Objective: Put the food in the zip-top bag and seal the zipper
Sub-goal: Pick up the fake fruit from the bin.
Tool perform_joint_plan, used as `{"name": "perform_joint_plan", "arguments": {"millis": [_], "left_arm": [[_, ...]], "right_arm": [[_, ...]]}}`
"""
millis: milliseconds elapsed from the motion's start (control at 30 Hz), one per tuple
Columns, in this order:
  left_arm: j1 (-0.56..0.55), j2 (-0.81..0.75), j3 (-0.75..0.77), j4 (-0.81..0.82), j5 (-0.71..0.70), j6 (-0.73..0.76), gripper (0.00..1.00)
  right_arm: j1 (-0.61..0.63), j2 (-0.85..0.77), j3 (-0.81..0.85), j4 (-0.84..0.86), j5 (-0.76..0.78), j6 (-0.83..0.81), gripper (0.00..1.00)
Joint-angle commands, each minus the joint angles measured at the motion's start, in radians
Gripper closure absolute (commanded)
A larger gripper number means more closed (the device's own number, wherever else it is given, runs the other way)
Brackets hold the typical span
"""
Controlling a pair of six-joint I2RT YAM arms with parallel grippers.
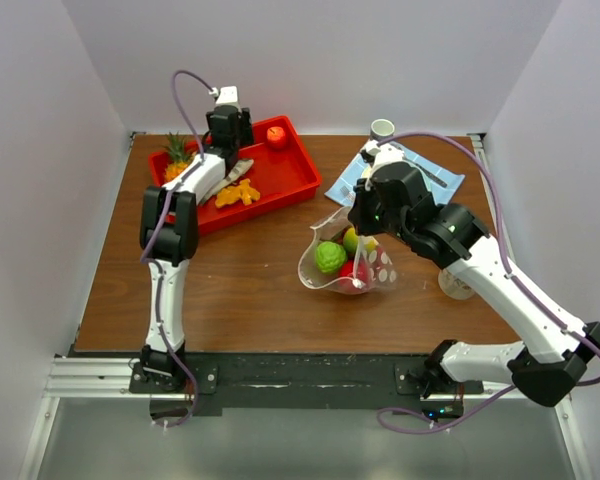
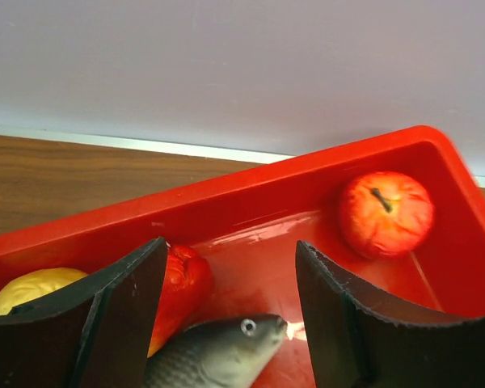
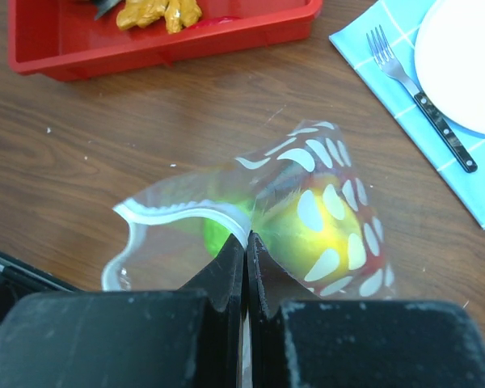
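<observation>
The zip-top bag (image 1: 345,265) lies mid-table, mouth held up, with a green fruit (image 1: 329,257), a yellow one (image 1: 354,240) and a red one (image 1: 357,272) inside. My right gripper (image 3: 246,240) is shut on its zipper (image 3: 178,212), pinching the rim; the yellow fruit (image 3: 323,230) glows through the dotted plastic. My left gripper (image 2: 230,275) hangs open above the red tray (image 2: 250,214) and holds nothing. A red apple (image 2: 385,212) sits in the tray's far right corner. A red fruit (image 2: 182,283) shows by the left finger.
A grey toy fish (image 2: 226,356) lies between and below the left fingers, with a yellow item (image 2: 32,287) at far left. An orange toy (image 1: 237,192) and a pineapple (image 1: 180,150) share the tray. A blue cloth (image 3: 404,121) carries a plate (image 3: 469,56) and a fork (image 3: 420,97); a cup (image 1: 382,128) stands behind.
</observation>
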Motion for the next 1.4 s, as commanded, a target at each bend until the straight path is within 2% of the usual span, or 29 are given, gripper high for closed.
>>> {"name": "perform_joint_plan", "arguments": {"millis": [0,333,933,1067,1300,1367], "left_arm": [[0.018,0.046,0.094,0.006,-0.041,0.012,0.3],[0.03,0.068,0.025,0.029,-0.085,0.017,0.31],[0.052,0.166,0.064,-0.013,-0.065,0.002,0.33],[0.052,0.148,0.042,-0.001,-0.044,-0.004,0.44],[0.05,0.017,-0.045,0.091,0.022,-0.007,0.72],[0.05,-0.012,-0.061,0.102,0.031,-0.015,0.77]], "right_arm": [[-0.004,-0.034,-0.013,0.049,-0.025,-0.031,1.0],[-0.002,-0.044,-0.037,0.055,-0.04,-0.031,1.0],[-0.004,-0.033,-0.045,0.066,-0.05,-0.025,1.0],[-0.004,-0.028,-0.04,0.065,-0.048,-0.024,1.0],[-0.004,-0.027,-0.039,0.066,-0.036,-0.011,1.0],[-0.002,-0.024,-0.042,0.066,-0.03,-0.01,1.0]]}}
